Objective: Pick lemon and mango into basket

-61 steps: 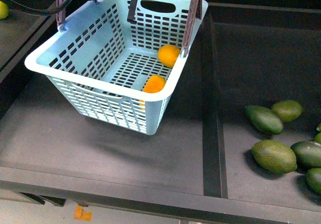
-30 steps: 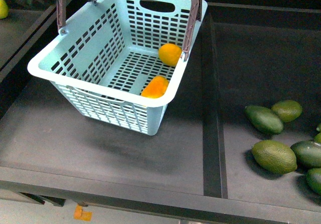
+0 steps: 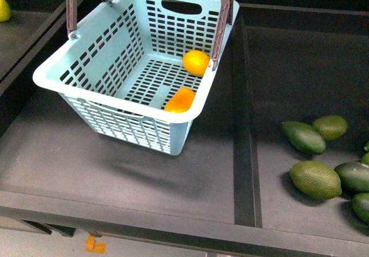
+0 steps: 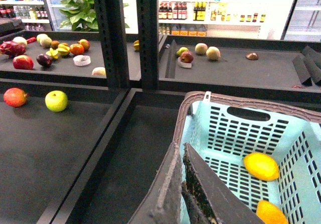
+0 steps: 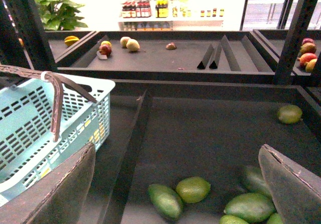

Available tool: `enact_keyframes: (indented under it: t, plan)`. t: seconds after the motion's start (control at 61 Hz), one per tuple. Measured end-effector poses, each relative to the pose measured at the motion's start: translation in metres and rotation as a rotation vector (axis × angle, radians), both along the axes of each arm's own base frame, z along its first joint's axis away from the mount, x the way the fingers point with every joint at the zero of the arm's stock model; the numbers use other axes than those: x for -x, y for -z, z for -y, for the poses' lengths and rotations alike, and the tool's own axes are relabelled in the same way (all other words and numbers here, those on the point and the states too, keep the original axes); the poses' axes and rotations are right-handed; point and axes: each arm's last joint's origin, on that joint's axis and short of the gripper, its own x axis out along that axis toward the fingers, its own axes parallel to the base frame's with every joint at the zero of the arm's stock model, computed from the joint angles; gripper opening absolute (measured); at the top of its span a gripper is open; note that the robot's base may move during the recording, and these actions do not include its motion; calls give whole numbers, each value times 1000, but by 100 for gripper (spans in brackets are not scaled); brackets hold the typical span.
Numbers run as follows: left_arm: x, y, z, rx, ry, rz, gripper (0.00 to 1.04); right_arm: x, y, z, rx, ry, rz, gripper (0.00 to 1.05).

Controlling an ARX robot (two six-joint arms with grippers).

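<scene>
The light teal basket [image 3: 109, 61] stands on the black shelf, its grey-brown handles [image 3: 221, 15] raised. The round lemon [image 3: 196, 62] and the longer mango [image 3: 180, 100] lie inside by its right wall. My left gripper [image 4: 179, 151] is shut and empty, clear of the basket's handles; the lemon [image 4: 261, 165] and the mango [image 4: 271, 213] show below it. My right gripper [image 5: 176, 148] is open and empty over green fruits, to the right of the basket [image 5: 30, 128]. Neither gripper shows in the front view.
Several dark green oval fruits [image 3: 314, 179] and a lighter one [image 3: 330, 127] lie in the right compartment, past a black divider [image 3: 242, 124]. A yellow-green fruit [image 3: 3, 9] sits far left. A green apple [image 4: 56, 101] and red fruit [image 4: 15, 97] lie on the left shelf.
The dark arm parts at the top of the front view have gone out of frame. The basket has shifted slightly right and the mango has rolled a little inside it.
</scene>
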Motion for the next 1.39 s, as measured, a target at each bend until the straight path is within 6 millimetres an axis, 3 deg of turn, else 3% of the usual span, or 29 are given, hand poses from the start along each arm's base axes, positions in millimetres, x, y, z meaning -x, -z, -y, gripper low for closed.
enact_keyframes:
  t: [0.377,0.525,1.393]
  plan:
    - [53,19,-23,-9,11,-13,3,0,0,0,0,0,0,96]
    - [67,17,-27,-9,-3,-2,3,0,0,0,0,0,0,96]
    - [113,9,-27,-9,-3,23,3,0,0,0,0,0,0,96]
